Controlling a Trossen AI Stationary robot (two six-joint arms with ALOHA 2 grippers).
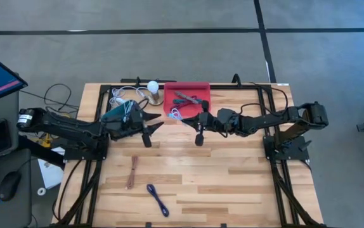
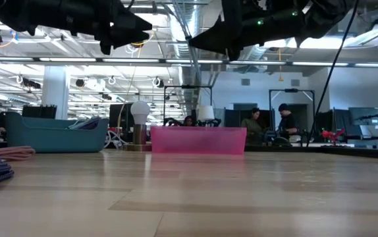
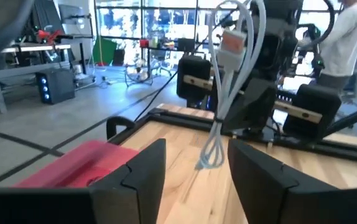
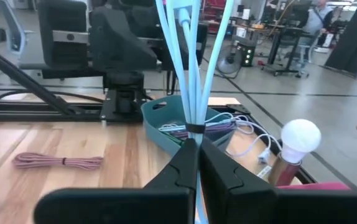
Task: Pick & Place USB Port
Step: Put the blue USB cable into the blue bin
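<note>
A pale blue USB cable bundle (image 4: 191, 74) with a black tie hangs above the table's middle, clear of it. My right gripper (image 4: 197, 165), shut on the bundle, comes in level from the table's right (image 1: 185, 120). In the left wrist view the bundle (image 3: 225, 81) shows an orange-and-white plug (image 3: 231, 45) at its top and thin loops (image 3: 208, 160) at its bottom. My left gripper (image 3: 197, 177) is open and faces it from the table's left (image 1: 158, 125). Its fingers stand on either side of the loops, with a gap showing between them. My right gripper pinches the bundle between its two fingers just below the black tie (image 4: 194, 129). It comes at it level from the table's right side, with the fingers lying across the strands. The bundle stands roughly upright and lifted clear, most of it above the fingers and the short looped end (image 3: 208, 160) below.
A red tray (image 1: 198, 88) and a teal bin (image 1: 120, 114) holding cables stand at the far edge, with a white-bulb lamp (image 1: 152, 86) between them. A pinkish cable (image 1: 133, 172) and a blue cable (image 1: 158, 199) lie on the near half. People are in the room beyond.
</note>
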